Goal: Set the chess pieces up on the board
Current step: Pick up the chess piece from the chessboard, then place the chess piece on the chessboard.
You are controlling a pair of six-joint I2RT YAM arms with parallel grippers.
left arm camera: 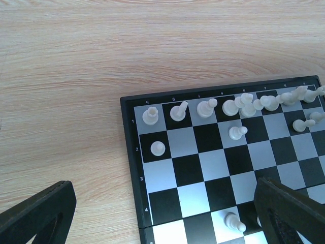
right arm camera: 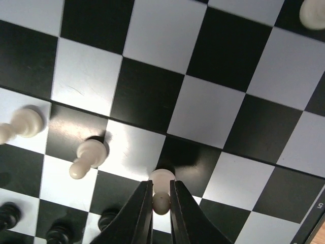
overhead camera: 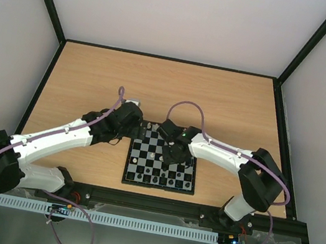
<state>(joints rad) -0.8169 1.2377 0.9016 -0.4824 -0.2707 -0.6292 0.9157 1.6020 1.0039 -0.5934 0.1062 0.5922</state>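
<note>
Right wrist view: the right gripper (right arm camera: 161, 190) is pinched on a cream pawn (right arm camera: 161, 178) standing mid-board. The left gripper (left arm camera: 162, 213) hangs spread wide over the far-left corner of the board (left arm camera: 133, 168). The cream back row (left arm camera: 205, 108) lines the far edge and the black pieces (overhead camera: 159, 177) the near edge. Several cream pawns are not yet on their row, so the setup is judged about half complete.

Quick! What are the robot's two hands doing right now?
Left gripper: open, holding nothing.
Right gripper: shut on a white chess piece.
</note>
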